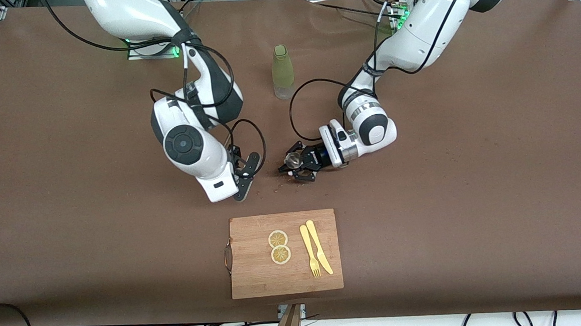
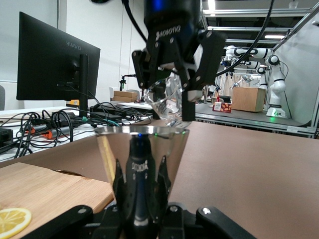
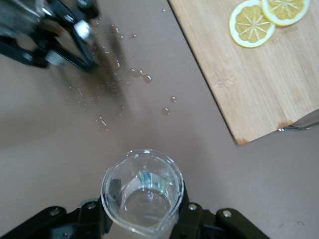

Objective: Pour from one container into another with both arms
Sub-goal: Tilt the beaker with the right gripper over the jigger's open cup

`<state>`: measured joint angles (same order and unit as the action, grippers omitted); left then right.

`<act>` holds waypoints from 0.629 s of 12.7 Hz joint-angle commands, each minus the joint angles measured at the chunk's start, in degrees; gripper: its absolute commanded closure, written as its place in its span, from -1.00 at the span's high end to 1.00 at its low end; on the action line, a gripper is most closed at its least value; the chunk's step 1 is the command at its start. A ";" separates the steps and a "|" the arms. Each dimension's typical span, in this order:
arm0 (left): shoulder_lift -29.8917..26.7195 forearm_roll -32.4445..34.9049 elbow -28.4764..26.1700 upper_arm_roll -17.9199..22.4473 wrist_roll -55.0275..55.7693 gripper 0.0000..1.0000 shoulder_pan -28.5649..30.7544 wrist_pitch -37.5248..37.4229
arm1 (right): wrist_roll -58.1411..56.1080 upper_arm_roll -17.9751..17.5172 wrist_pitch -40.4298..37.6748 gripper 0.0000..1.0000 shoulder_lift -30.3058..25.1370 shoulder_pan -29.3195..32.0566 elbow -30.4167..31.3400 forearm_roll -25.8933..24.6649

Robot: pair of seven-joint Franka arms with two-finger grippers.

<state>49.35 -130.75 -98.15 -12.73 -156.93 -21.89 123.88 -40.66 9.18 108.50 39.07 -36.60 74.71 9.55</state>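
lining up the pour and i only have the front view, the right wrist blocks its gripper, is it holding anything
observer: Yes. The right gripper is shut on a clear glass beaker with a pouring lip.
operator: and the shiny thing in the left gripper
observer: A polished metal cup, wider at the rim than at the base, held upright in the left gripper.
operator: any spill yet
observer: Clear droplets dot the brown table between the two grippers.
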 commanded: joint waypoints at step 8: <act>6.01 -10.13 9.38 5.69 -8.83 -1.00 -8.78 2.59 | 5.94 1.45 -4.43 -0.84 0.91 -6.73 -2.99 -9.36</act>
<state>53.07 -136.42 -92.03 -8.31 -157.51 -28.37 125.93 -35.98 9.84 105.77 39.52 -41.99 73.65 2.26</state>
